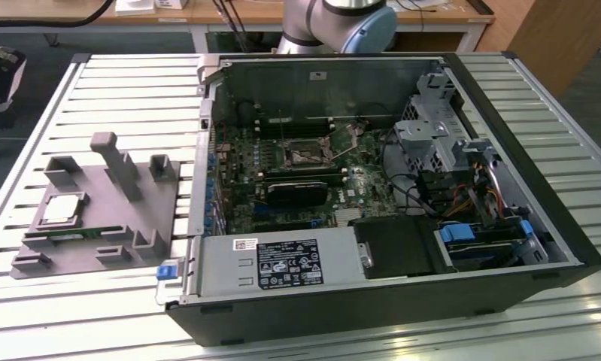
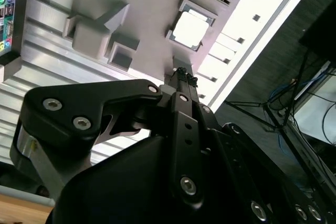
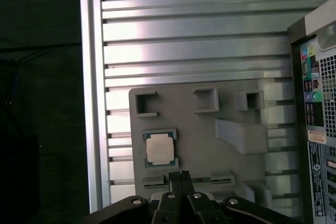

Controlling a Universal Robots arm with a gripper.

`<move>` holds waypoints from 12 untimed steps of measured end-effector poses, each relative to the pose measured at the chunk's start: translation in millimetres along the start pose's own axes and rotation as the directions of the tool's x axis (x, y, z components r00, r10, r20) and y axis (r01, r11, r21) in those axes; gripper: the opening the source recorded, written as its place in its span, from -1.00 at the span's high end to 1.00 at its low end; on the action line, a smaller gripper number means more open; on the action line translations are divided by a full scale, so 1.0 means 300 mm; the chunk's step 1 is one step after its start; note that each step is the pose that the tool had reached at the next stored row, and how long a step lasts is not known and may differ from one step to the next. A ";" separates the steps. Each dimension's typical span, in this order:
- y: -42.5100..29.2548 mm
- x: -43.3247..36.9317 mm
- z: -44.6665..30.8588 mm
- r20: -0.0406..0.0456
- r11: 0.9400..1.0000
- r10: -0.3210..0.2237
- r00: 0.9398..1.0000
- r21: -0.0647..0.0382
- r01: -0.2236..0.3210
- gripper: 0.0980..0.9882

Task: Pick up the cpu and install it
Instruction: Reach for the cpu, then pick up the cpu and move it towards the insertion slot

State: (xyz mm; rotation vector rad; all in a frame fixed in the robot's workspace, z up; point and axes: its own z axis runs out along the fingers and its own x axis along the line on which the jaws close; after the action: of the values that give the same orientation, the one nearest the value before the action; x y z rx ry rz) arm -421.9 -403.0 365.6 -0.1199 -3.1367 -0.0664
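Observation:
The cpu [image 1: 62,208] is a small square chip with a silver top, lying flat in a recess of the grey holder block [image 1: 129,214] on the exterior view's left. Both wrist views show the cpu [image 2: 190,29] [image 3: 160,148] from above. My gripper [image 3: 178,174] hovers well above the holder, its black fingertips [image 2: 184,73] pressed together with nothing between them. It is a little off to one side of the chip. Inside the open computer case [image 1: 541,226], the motherboard's square socket [image 1: 305,154] sits near the middle of the board.
A green memory stick [image 1: 74,237] lies in a slot of the holder near the chip, and grey posts [image 1: 114,162] stand up from the block. The case's rear ports [image 3: 315,93] border the holder. The slatted metal table [image 1: 119,90] ends at an edge [image 3: 89,103] beside the block.

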 end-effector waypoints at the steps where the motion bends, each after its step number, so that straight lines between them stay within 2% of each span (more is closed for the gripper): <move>1: -0.001 0.007 0.001 0.000 1.000 0.000 1.000 0.000 0.000 0.98; 8: -0.004 0.047 0.004 0.000 1.000 0.000 1.000 0.000 0.000 0.98; 12: -0.005 0.050 0.010 0.000 1.000 0.000 1.000 0.000 0.000 0.98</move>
State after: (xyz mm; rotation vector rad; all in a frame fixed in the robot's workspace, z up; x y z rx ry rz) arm -437.0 -403.1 362.7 -0.1193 -3.1366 -0.0664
